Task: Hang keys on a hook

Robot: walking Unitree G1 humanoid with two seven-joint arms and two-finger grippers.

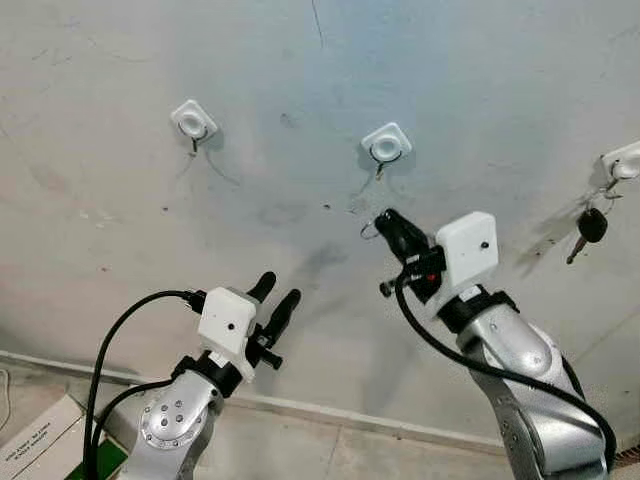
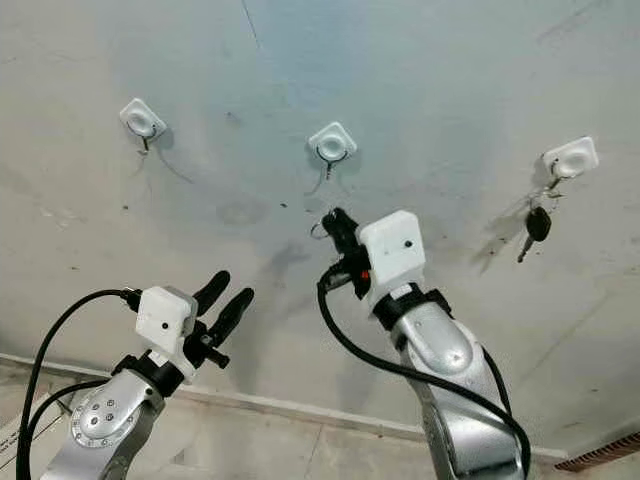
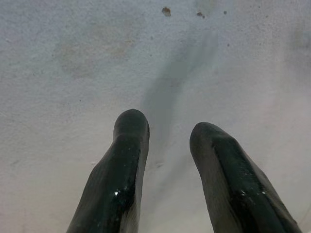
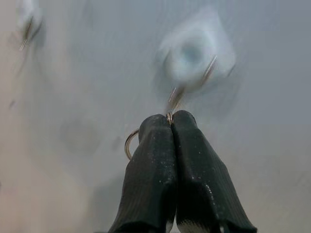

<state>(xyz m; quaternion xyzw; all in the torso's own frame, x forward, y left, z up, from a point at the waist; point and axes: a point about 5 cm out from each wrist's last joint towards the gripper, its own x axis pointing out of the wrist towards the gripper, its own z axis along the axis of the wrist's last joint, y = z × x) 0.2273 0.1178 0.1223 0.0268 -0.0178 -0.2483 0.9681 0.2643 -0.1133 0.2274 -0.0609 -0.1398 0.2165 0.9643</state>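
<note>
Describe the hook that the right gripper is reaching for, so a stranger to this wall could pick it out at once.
On the grey wall three white hooks sit in a row. Take the middle hook, just above the right gripper, whose jaws are shut on a key ring. Unlike the right hook, which carries a black key, it is bare, and the left hook stands farther from the gripper.
</note>
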